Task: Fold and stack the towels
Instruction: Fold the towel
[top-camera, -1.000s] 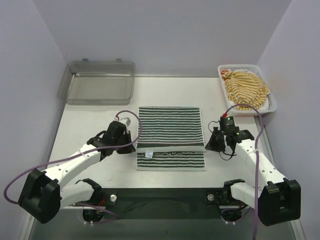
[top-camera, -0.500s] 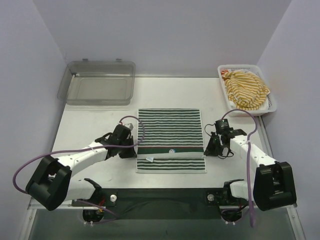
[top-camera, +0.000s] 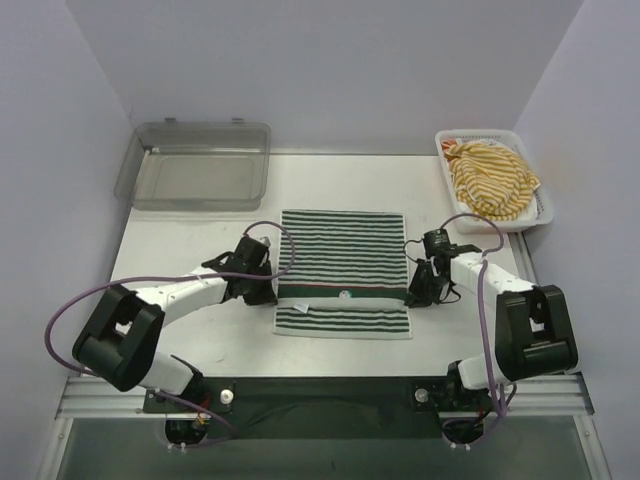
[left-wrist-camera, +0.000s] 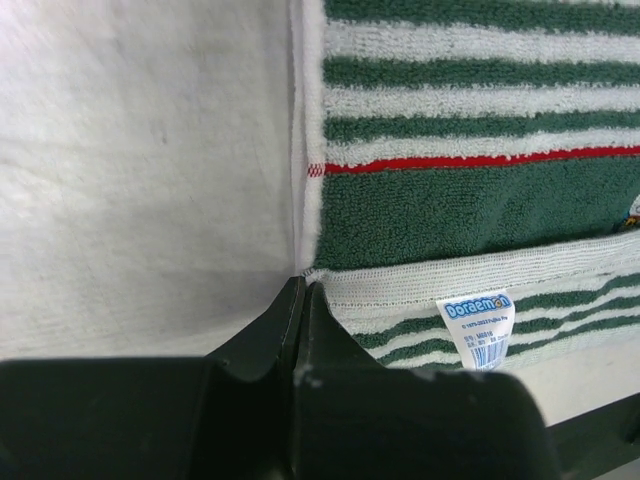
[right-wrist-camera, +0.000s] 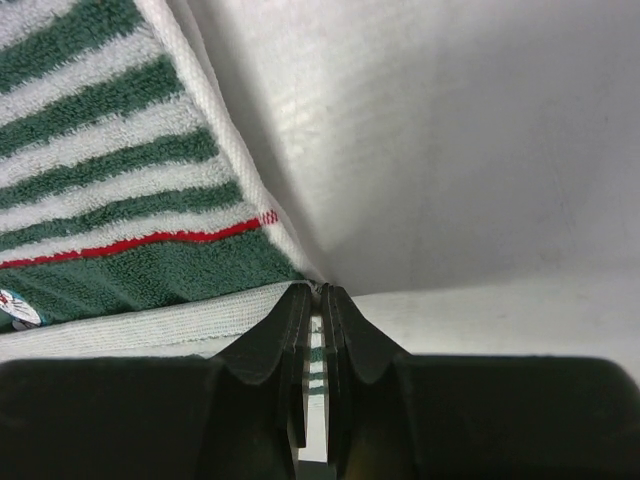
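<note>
A dark-green-and-white striped towel (top-camera: 342, 250) lies in the middle of the table with one part doubled over itself. The upper layer's hem, with a small cartoon patch (top-camera: 343, 297), runs across just short of the near edge. My left gripper (top-camera: 268, 293) (left-wrist-camera: 303, 283) is shut on the hem's left corner. My right gripper (top-camera: 412, 295) (right-wrist-camera: 320, 290) is shut on its right corner. A strip of the lower layer with a white label (left-wrist-camera: 477, 325) shows nearer the arms. A yellow-and-white striped towel (top-camera: 490, 178) lies crumpled in the basket.
The white mesh basket (top-camera: 445, 140) stands at the back right corner. A clear grey plastic tray (top-camera: 195, 165) sits at the back left. Purple cables loop from both arms over the table beside the towel.
Both grippers have moved down closer to the table with the hem held. The hem has come down flatter onto the lower layer, and the cartoon patch has come into view.
</note>
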